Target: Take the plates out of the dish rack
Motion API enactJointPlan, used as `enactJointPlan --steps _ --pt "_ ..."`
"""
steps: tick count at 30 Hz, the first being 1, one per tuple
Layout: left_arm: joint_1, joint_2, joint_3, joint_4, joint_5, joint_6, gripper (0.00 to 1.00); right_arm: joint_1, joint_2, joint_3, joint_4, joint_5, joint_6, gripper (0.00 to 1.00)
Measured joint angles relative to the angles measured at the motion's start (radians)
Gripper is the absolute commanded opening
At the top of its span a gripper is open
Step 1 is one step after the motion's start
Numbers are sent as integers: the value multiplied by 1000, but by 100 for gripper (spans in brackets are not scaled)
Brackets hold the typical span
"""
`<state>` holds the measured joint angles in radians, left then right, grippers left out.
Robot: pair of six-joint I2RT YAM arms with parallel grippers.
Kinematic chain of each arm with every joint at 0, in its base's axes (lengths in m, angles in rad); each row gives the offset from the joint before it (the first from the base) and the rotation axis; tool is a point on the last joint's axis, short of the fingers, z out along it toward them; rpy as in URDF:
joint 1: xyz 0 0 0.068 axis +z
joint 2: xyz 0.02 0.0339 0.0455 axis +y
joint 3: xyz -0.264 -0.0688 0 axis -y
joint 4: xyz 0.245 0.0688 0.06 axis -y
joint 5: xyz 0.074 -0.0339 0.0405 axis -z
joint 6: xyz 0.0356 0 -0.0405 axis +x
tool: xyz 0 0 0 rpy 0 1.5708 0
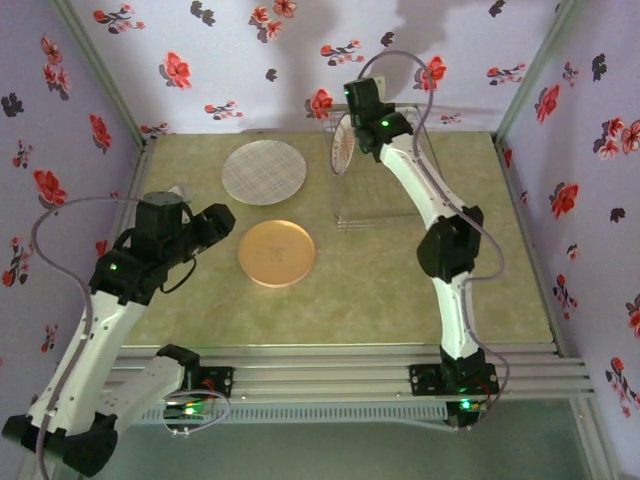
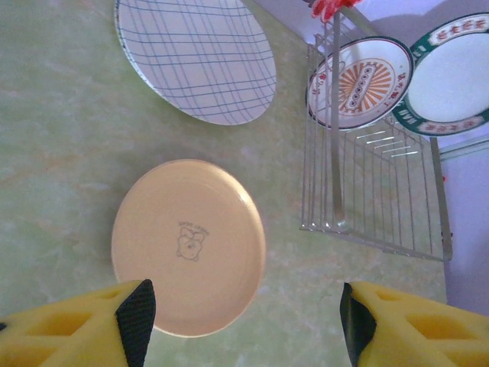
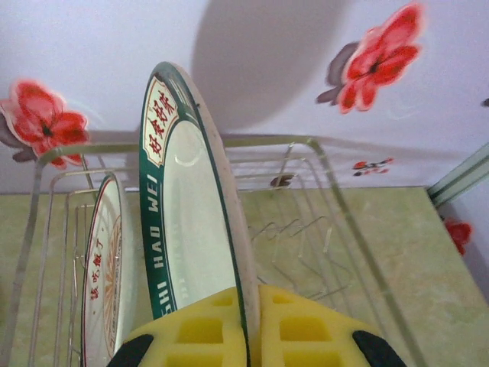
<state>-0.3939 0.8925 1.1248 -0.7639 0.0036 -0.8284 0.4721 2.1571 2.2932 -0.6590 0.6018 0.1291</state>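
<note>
**Plates point(image 1: 264, 172): one clamped at the dish rack point(image 1: 375, 195), two flat on the table point(image 1: 400, 280)**

Top view: the checked plate and the orange plate point(image 1: 277, 253) lie flat, left of the rack. The left gripper point(image 1: 215, 218) hovers just beside the orange one. The right gripper point(image 1: 352, 118) is at the rack's far left corner, next to the upright orange-centred plate point(image 1: 343, 147).

Left wrist: the left gripper point(image 2: 246, 321) is spread wide and grasping nothing, with the orange plate point(image 2: 189, 245) directly below. The checked plate point(image 2: 197, 57) sits beyond it, and the rack point(image 2: 367, 191) is off to the side.

Right wrist: the right gripper point(image 3: 248, 336) is clenched on the rim of the green-rimmed plate point(image 3: 191, 214). That plate stands on edge, just beside the orange-centred plate point(image 3: 107, 267), in front of the rack's point(image 3: 321, 229) wire back.
</note>
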Motion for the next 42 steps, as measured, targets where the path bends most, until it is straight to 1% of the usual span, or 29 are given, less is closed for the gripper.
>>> enactJointPlan --steps 4,12,18,20,25,29,35,42 --pt "-8 64 8 46 26 0 68 -3 -145 -92 13 10 1 0" --pt "-63 256 93 163 80 0 68 -38 -335 -264 27 14 2 0" --pt "-97 423 189 252 134 -1 71 -82 -482 -423 22 -42 21 0" --pt "-105 480 232 274 161 -4 72 -103 -540 -467 10 -91 42 0" --pt "-115 608 324 341 239 -31 73 -173 -682 -571 -5 -283 138 0" --pt "-124 695 380 388 299 -76 73 -216 -755 -637 -14 -423 224 0" --pt "-143 801 458 442 381 -141 74 -256 -790 -695 -21 -610 345 0" --pt "-159 866 489 503 445 -211 73 -298 -787 -723 3 -796 483 0"
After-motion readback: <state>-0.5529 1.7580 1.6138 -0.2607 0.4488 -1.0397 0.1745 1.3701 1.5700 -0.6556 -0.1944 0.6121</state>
